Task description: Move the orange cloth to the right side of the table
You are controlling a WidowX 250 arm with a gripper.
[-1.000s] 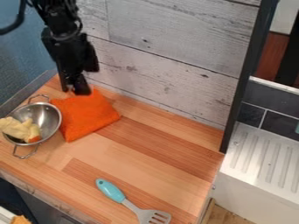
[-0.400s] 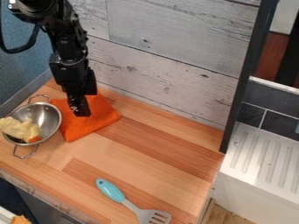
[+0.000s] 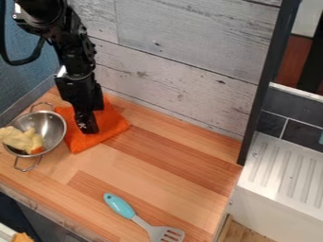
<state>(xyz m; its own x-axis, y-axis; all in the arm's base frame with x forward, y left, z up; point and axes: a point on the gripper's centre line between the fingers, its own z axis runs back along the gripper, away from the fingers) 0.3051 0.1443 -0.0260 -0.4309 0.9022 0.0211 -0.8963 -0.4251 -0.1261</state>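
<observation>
By far left corner of counter (image 3: 164,163), we note gripper (image 3: 88,129) over orange cloth (image 3: 114,120), metal bowl (image 3: 52,124) beside; can't tell if gripper's open.

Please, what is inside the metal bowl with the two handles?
The metal bowl holds pale yellow pieces, with an orange-red part at their lower right. What lies beneath these pieces is covered, so I cannot tell.

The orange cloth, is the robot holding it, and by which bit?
It can't be told: the gripper is over the middle of the orange cloth, hiding any grip.
</observation>
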